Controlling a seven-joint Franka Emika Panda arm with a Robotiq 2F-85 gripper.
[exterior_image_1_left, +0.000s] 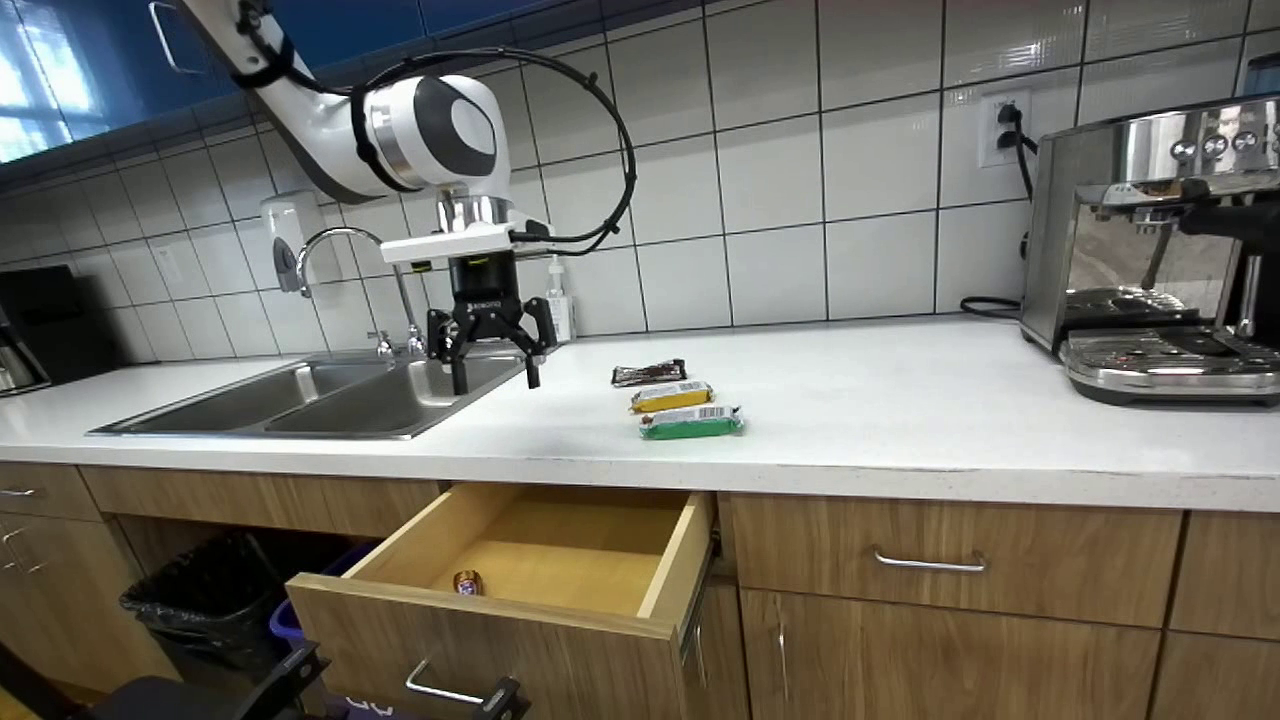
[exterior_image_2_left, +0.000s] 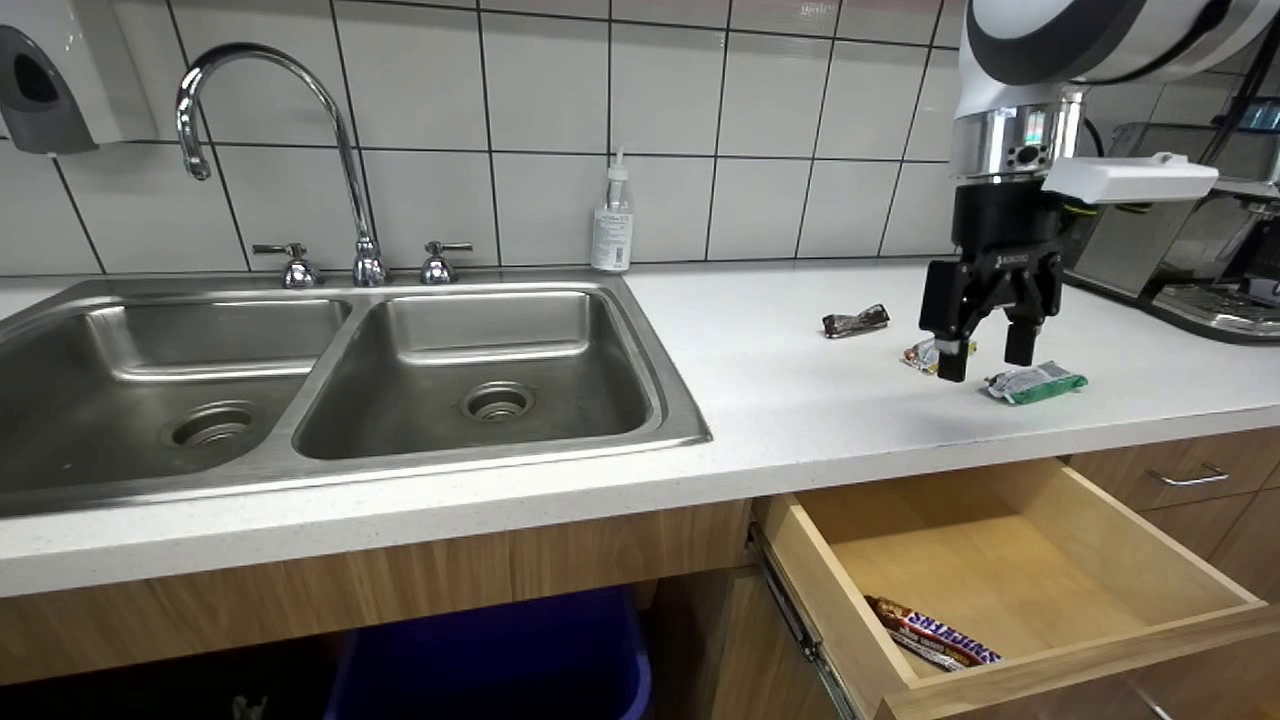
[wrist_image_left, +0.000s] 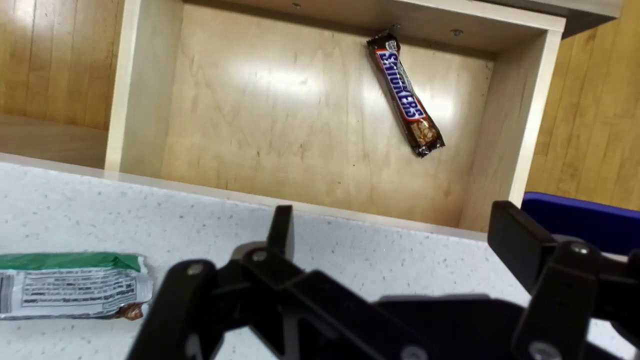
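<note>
My gripper (exterior_image_1_left: 496, 378) is open and empty above the white counter, fingers pointing down. It also shows in an exterior view (exterior_image_2_left: 986, 363) and in the wrist view (wrist_image_left: 393, 225). A green and white wrapped bar (exterior_image_1_left: 692, 422) lies on the counter, left of the fingers in the wrist view (wrist_image_left: 75, 287). A yellow wrapped bar (exterior_image_1_left: 672, 396) and a dark brown wrapped bar (exterior_image_1_left: 648, 373) lie behind it; both are out of the wrist view. A Snickers bar (wrist_image_left: 402, 92) lies in the pulled-out wooden drawer (wrist_image_left: 280, 135), near its front panel.
A double steel sink (exterior_image_2_left: 680, 420) with a tall faucet (exterior_image_2_left: 350, 170) is set in the counter. A pump bottle (exterior_image_2_left: 612, 225) stands by the wall. A coffee machine (exterior_image_1_left: 1050, 240) stands at the far end. A black-lined bin (exterior_image_1_left: 210, 600) and a blue bin (exterior_image_2_left: 480, 660) are under the counter.
</note>
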